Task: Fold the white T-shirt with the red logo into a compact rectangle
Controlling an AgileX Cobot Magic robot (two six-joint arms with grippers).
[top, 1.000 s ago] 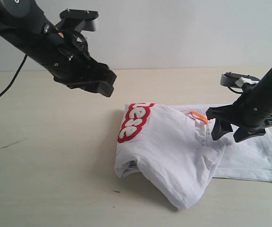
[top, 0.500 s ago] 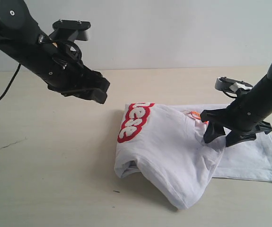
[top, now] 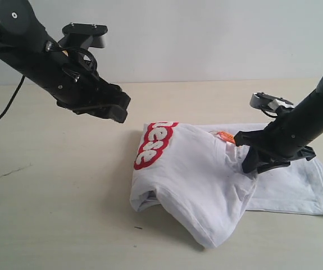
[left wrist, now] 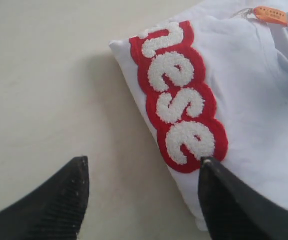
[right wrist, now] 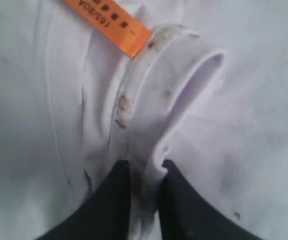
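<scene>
My right gripper (right wrist: pixel 144 167) is pinched almost shut on the collar (right wrist: pixel 149 100) of the shirt (top: pixel 200 185), near the orange tag (right wrist: pixel 108 20); my left gripper (left wrist: pixel 144 161) hangs open and empty, the logo (left wrist: pixel 181 100) just ahead of its tips; I judge the fold roughly half done; the shirt is a lumpy bundle over a flat layer spreading beyond my right gripper, no rectangle yet; how many layers lie underneath I can't quite tell.

One white T-shirt (top: pixel 203 180), two tools (top: pixel 118 110) (top: pixel 249 165)
</scene>
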